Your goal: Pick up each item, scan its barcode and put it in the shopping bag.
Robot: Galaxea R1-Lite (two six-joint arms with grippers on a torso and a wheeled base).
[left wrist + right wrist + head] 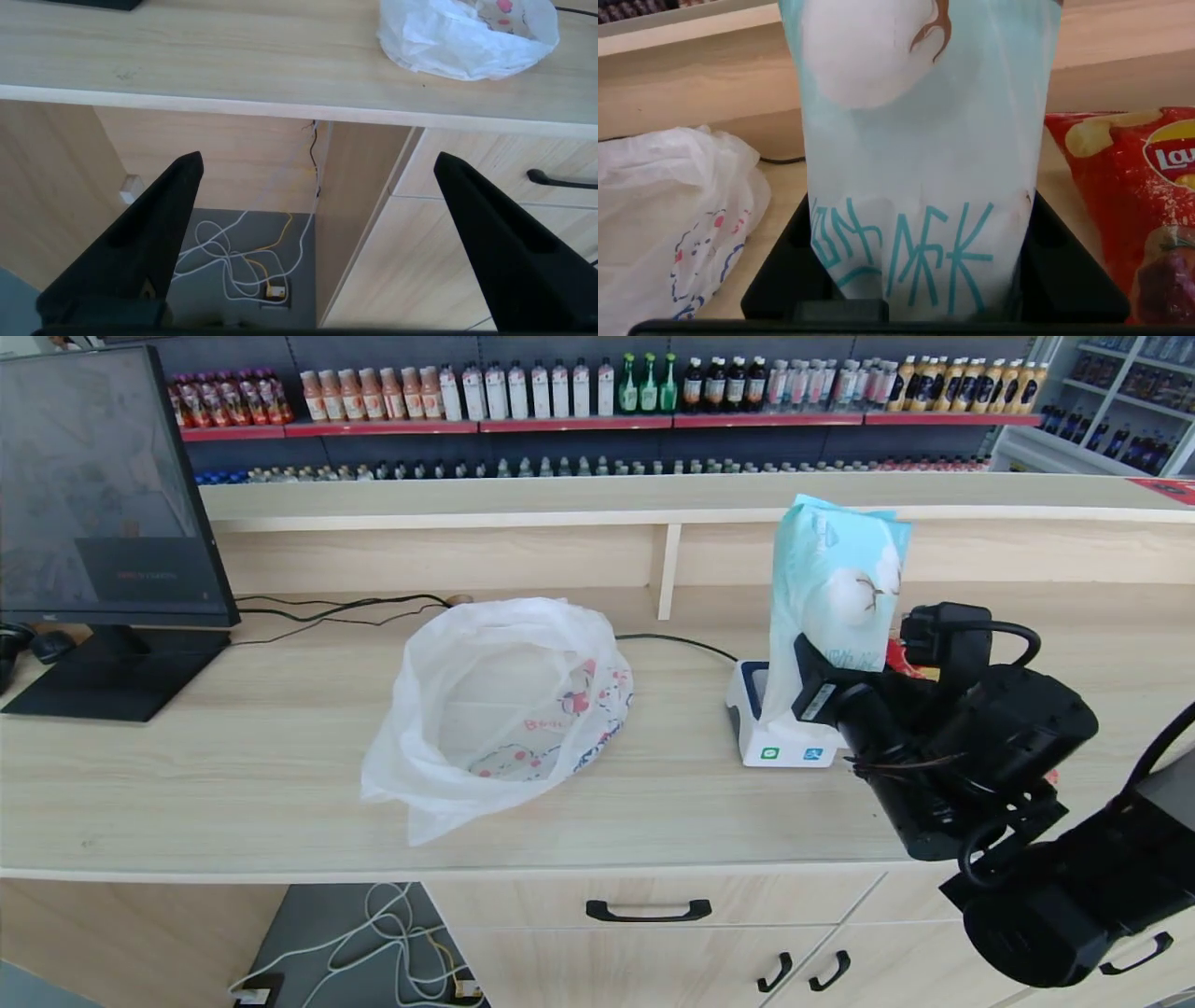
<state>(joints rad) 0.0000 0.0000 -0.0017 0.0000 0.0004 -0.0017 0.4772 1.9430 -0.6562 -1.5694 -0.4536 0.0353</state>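
My right gripper [822, 677] is shut on a pale blue and white soft pack [836, 593], held upright just above the white barcode scanner [780, 733]. In the right wrist view the pack [920, 159] stands between the dark fingers [780, 271]. The white shopping bag [499, 705] lies open on the counter to the left of the scanner; its edge is the crumpled bag [668, 224] beside the pack. A red chip bag [1134, 205] lies on the counter on the other side. My left gripper [318, 233] is held open in front of the counter, pointing towards it.
A monitor [103, 495] stands at the counter's far left, with black cables running behind the bag. A raised wooden ledge [653, 509] backs the counter. Drawers with black handles [649, 910] sit under the front edge. Shelves of bottles line the rear wall.
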